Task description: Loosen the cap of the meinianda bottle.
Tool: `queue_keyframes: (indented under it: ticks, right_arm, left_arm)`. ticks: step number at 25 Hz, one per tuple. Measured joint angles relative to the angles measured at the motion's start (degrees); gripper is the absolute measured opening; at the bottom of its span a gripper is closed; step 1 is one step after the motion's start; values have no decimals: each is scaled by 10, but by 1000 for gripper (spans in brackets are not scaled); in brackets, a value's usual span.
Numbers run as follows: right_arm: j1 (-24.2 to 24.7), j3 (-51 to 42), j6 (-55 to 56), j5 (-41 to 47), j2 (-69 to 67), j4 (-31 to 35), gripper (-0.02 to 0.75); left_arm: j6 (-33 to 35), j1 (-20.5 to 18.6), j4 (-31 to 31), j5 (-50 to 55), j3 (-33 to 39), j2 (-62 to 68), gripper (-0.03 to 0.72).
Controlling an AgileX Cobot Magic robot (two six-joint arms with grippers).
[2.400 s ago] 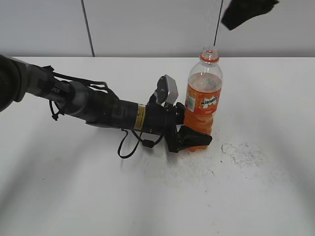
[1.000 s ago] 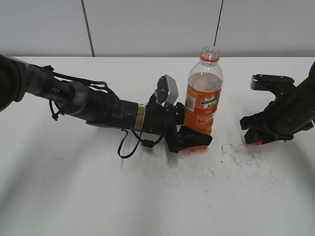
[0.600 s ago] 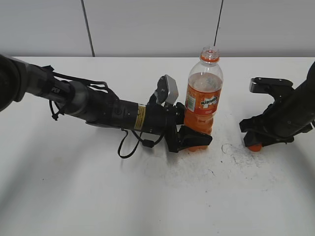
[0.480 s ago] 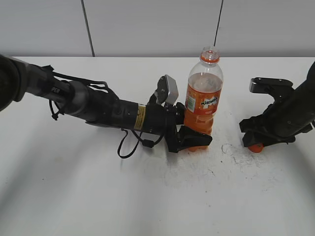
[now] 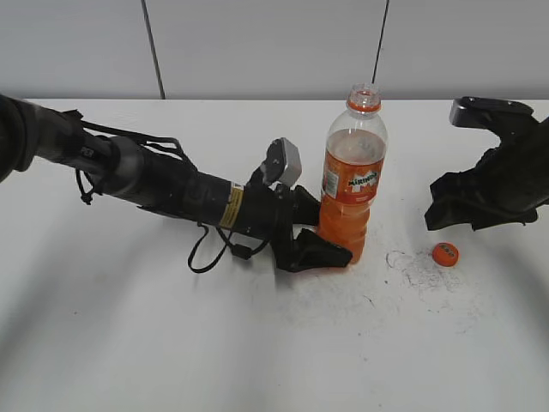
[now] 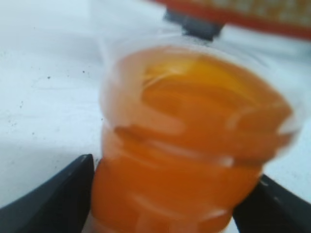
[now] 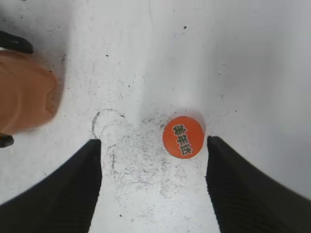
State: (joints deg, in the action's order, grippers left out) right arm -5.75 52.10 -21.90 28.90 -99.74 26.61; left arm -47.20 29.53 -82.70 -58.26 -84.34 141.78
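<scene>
- The meinianda bottle point(image 5: 351, 184) is standing upright on the white table point(image 5: 129, 326), neck open, no cap on it; orange neck ring showing just under the mouth
- Orange drink is filling the bottle to roughly shoulder level, clear empty space above; wrap label with the green-white logo is facing the exterior camera
- The cap point(image 5: 444, 254) is lying flat on the table to the right of the bottle, well apart from it, printed top facing up; the right wrist view is showing it point(image 7: 183, 136) with dark print on top
- The left gripper point(image 5: 322, 236) is reaching in low from the left of the bottle, fingers sitting on either side of the bottle's lower body; in the left wrist view the bottle base point(image 6: 189, 150) is filling the gap between two dark fingers point(image 6: 58, 191), but the jaws are wide open, so it reads as around the bottle, not holding it
- The right gripper point(image 5: 467, 210) is hanging above the table right of the bottle, over and behind the cap; in its wrist view the jaws are spread wide, the cap lying between them, touching neither
- The table surface is scuffed with grey scratches and a faint ring mark between the bottle and the cap
- A pale grey panelled wall point(image 5: 257, 47) is standing behind the bottle, a dark cable point(image 5: 380, 39) hanging down in front of it
</scene>
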Motion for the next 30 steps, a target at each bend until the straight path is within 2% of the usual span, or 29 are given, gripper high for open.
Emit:
queue_keyframes:
  ticks: [5, 14, 23, 30]
  right_arm:
    - [0, 0, 0, 14, 25, 0, 494]
    - [0, 0, 0, 34, 56, 0, 495]
    - [0, 0, 0, 78, 114, 0, 495]
    - [0, 0, 0, 134, 180, -1, 496]
  left_arm:
    - [-31, -22, -42, 2, 0, -5, 664]
    - [-98, -66, -159, 29, 1, -43, 664]
    - [-194, -70, -174, 192, 13, -123, 610]
    - [-273, -69, -174, 372, 83, -207, 593]
